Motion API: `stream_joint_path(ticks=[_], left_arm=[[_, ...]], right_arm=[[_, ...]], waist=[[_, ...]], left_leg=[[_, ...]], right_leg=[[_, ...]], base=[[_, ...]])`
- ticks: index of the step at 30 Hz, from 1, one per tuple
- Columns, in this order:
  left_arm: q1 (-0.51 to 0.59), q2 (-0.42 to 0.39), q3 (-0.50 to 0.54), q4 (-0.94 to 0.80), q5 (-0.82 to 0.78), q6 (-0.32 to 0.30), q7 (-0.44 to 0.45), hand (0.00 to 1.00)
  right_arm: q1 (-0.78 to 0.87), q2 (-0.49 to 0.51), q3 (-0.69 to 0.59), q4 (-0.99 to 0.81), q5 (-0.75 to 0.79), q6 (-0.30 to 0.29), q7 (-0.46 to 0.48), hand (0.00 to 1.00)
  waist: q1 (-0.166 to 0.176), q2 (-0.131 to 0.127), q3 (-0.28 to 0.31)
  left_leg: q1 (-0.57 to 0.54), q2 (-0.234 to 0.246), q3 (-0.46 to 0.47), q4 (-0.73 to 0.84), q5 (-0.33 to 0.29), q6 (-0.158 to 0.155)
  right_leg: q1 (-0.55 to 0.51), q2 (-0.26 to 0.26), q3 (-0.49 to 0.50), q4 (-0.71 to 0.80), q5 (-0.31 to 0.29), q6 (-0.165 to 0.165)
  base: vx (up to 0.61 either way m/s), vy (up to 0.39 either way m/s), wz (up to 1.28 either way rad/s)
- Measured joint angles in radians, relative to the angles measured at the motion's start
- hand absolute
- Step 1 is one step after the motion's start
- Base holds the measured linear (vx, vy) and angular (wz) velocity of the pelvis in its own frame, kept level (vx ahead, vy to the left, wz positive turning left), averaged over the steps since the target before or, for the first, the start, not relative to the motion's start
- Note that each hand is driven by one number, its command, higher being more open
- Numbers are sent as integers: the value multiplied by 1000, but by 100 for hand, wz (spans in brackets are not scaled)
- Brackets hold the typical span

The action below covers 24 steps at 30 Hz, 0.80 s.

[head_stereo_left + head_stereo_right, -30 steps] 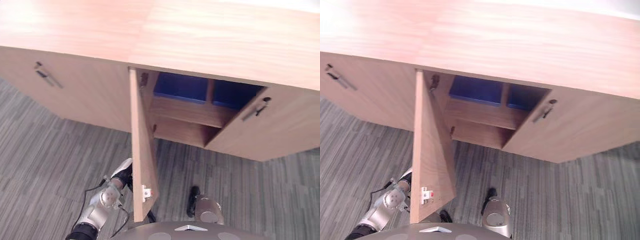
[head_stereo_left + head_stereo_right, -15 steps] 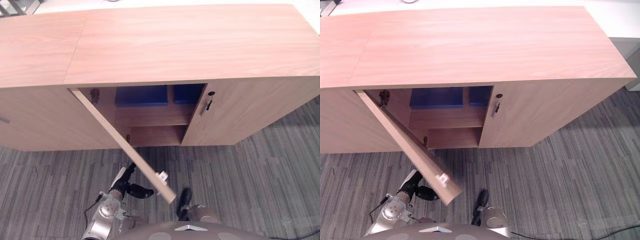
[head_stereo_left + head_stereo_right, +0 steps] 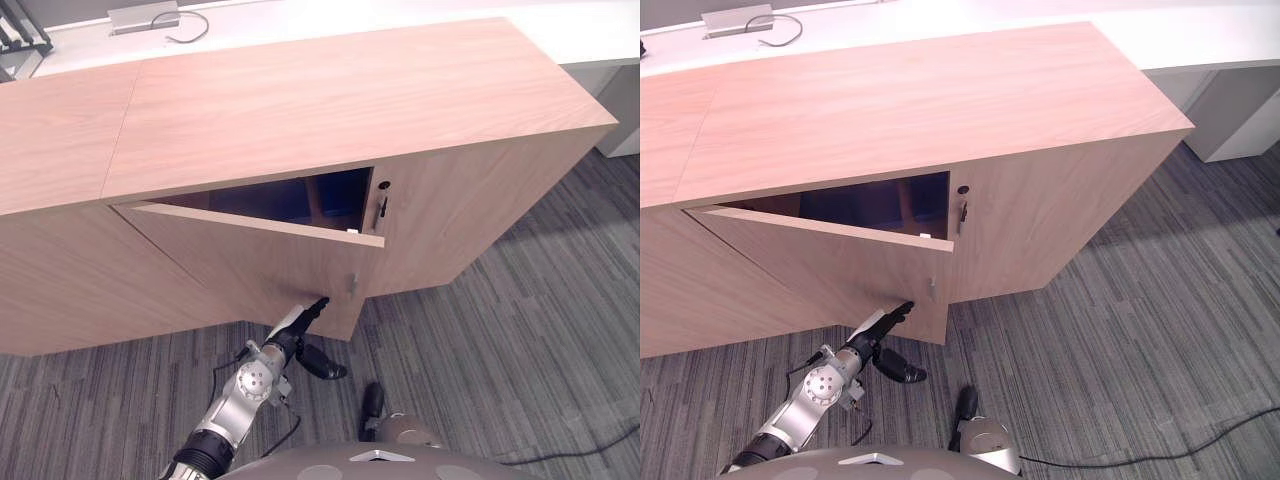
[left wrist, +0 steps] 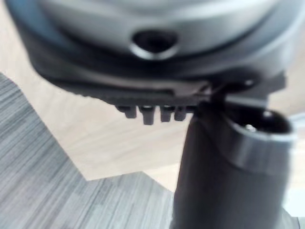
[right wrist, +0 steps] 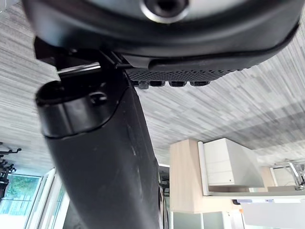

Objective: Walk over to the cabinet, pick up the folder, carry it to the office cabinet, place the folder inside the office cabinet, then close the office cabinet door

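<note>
Fingers (image 3: 373, 390) of the right hand (image 3: 966, 405) hang straight and slack just above the grey striped carpet (image 3: 520, 330), low by the robot's side, with nothing in them; the right wrist view shows them in a loose row beside the thumb, with carpet past them. A little farther out, the left hand (image 3: 300, 325) is stretched forward with its fingers (image 3: 310, 308) held straight and together and its thumb (image 3: 322, 366) spread away below them, grasping nothing. The fingertips reach the lower face of the door (image 3: 250, 260) close to its free edge, touching it or very nearly so, and the left wrist view shows pale wood panel right beyond them. A small handle (image 3: 352, 285) sits on the door just beside the fingertips. The door is hinged on the left and stands slightly ajar, its free edge held a little way out from the front of the office cabinet (image 3: 330, 100). Through the narrow wedge left above the door, the inside is dark, with an upright divider (image 3: 315, 200) just visible; the folder cannot be made out in that dark, and neither hand has it. Next to the gap, the right-hand door (image 3: 460, 220) is shut, with a small fitting (image 3: 381, 205) near its edge. Beyond the cabinet's long wooden top runs a white counter (image 3: 400, 12), bearing a grey box (image 3: 143, 17) with a cord (image 3: 190, 25) curling from it.
</note>
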Motion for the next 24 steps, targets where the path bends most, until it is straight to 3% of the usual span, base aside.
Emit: stream_joint_path(ticks=[8,10,13,16,17,21,23,24], left_arm=[[13,-1,9,19,-37,-9,0,100],[16,-3,16,76,-43,-21,0,100],[26,-37,107,228,-45,-22,3,100],[34,-87,320,418,-113,-20,60,100],[42,-104,442,480,-138,-20,96,100],[76,-119,749,619,-382,-18,207,100],[138,-117,886,641,-509,-17,232,100],[166,-118,932,654,-557,-16,234,100]], right_arm=[[-2,8,-46,46,-88,-18,-34,100],[-3,11,-46,50,-88,-18,-34,100],[-5,15,-46,50,-88,-19,-37,100],[-5,39,-41,54,-85,-23,-48,100],[-5,42,-33,53,-84,-25,-53,100],[-6,47,-32,31,-77,-46,-80,100],[-7,32,-32,2,-81,-66,-86,100],[-7,21,-34,-26,-95,-77,-89,100]], waist=[[-10,-4,2],[-9,-6,3],[-3,-6,3],[16,-14,10],[26,-19,12],[69,-30,26],[81,-46,37],[88,-60,45]], left_leg=[[11,4,-9,-5,-4,-5],[16,6,-22,-10,-4,-6],[17,13,-31,-14,-3,-9],[15,25,-54,2,0,-13],[13,36,-66,13,0,-12],[10,78,-90,88,1,-10],[-1,110,-102,173,9,1],[-16,121,-115,240,25,25]], right_leg=[[6,5,1,-1,-5,-4],[11,9,-4,-1,-8,-7],[14,16,-14,-1,-11,-11],[31,26,-35,-1,-20,-22],[39,32,-46,-1,-25,-27],[68,51,-60,-1,-45,-40],[98,61,-59,-1,-60,-46],[113,60,-58,-1,-68,-48]], base=[[-91,119,-1],[-67,104,5],[-53,104,4],[-28,98,16],[-9,91,25],[1,79,11],[0,0,0],[15,16,-9]])
